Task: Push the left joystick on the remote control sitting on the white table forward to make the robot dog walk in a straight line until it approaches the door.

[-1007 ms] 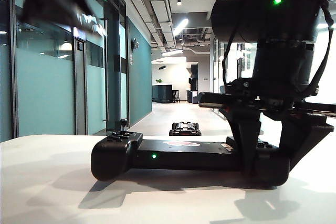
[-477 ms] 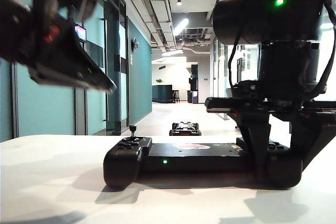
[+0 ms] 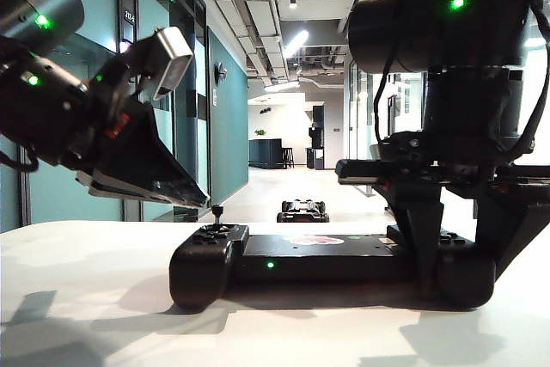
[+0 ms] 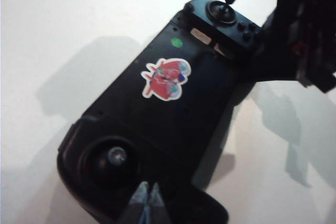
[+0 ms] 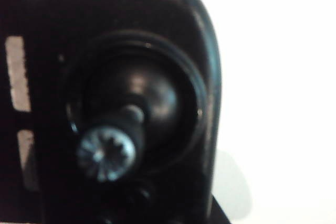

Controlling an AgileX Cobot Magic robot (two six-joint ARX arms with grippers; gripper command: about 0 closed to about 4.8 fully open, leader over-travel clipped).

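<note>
The left gripper [image 3: 193, 199], fingertips pressed together and empty, hovers at ten o'clock of the left joystick [image 3: 217, 211], the nearer arm. The right gripper [image 3: 460, 238] straddles the remote control [image 3: 331, 257]'s right end on the white table [image 3: 86, 298]; the robot dog [image 3: 302, 210] waits beyond at twelve o'clock.

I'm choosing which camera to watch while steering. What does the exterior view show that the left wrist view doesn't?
Only the exterior view shows the robot dog out on the corridor floor.

Both views show the red sticker on the remote's top, and the left pincer, tips together, near the left joystick.

Both show the remote control on the white table.
</note>
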